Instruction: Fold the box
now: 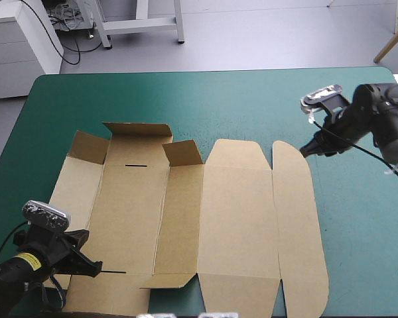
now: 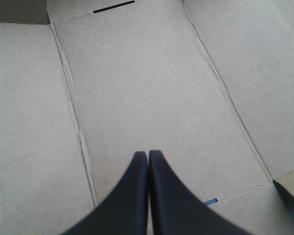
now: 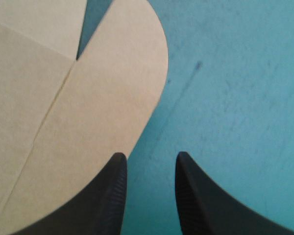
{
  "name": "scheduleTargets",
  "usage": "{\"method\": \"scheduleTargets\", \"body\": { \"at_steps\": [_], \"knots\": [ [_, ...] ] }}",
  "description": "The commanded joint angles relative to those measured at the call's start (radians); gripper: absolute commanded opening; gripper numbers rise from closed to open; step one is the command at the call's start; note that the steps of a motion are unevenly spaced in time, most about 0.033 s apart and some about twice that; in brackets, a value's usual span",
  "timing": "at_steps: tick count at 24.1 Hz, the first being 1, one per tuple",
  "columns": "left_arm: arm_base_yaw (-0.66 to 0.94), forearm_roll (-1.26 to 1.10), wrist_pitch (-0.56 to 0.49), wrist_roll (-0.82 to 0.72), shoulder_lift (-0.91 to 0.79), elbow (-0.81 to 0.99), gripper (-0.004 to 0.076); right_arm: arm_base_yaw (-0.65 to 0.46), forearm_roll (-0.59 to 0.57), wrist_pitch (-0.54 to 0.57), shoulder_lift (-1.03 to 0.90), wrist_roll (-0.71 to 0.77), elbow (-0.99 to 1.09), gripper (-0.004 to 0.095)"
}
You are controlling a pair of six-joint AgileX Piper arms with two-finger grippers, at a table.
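The brown box [image 1: 232,218] lies spread almost flat on the teal-green table [image 1: 186,93], with a few small flaps at its far left tilted up. My left gripper [image 1: 93,268] is closed, its fingers meeting in a point over the near-left panel. My right gripper [image 1: 306,150] stands apart and empty at the edge of the rounded flap [image 1: 298,199]. The yellow label [image 1: 28,262] on my left arm is too small to read.
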Motion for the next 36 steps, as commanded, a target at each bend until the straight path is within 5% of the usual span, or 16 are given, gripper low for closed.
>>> {"method": "scheduleTargets", "body": {
  "at_steps": [1,12,19,36],
  "knots": [
    [-0.005,-0.010,-0.021,-0.001,0.005,-0.036,-0.0010,-0.069,-0.019,-0.015,-0.155,0.032,0.117,0.0296],
    [-0.005,-0.010,0.020,-0.001,0.005,-0.036,-0.0010,-0.136,0.031,-0.026,-0.740,0.185,0.594,0.0296],
    [-0.005,-0.010,0.016,-0.001,0.005,-0.036,-0.0010,-0.136,0.067,-0.127,-1.072,0.246,0.785,0.0296],
    [-0.005,0.076,0.022,-0.056,0.029,-0.133,-0.0010,-0.136,0.087,-0.190,-1.122,0.246,0.881,0.0296]
  ]
}}
